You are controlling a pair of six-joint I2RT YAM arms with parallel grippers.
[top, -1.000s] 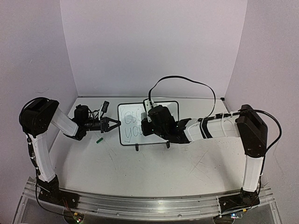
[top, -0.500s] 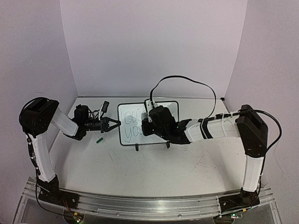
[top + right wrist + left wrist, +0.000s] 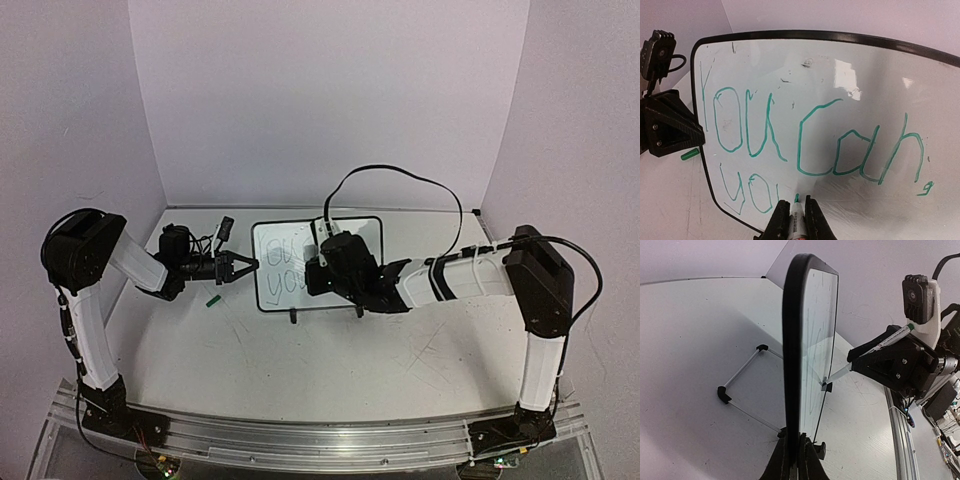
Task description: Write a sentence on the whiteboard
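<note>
Top external view: the left gripper (image 3: 243,265) is clamped tight on the left edge of the whiteboard (image 3: 365,232). The green sentence (image 3: 800,145) runs across the whiteboard's face. The right gripper (image 3: 794,210) pinches a green marker (image 3: 892,336), its tip on the whiteboard's lower line.

Small green cap (image 3: 212,298) lying on scratched white tabletop (image 3: 330,370), lilac walls (image 3: 330,100), metal rail (image 3: 320,440)

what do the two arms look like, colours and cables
The left arm and right arm both have white link shells, black joint housings and black bases on a metal rail. Their jaws are black and angular. A black cable loops above the right arm's wrist.
</note>
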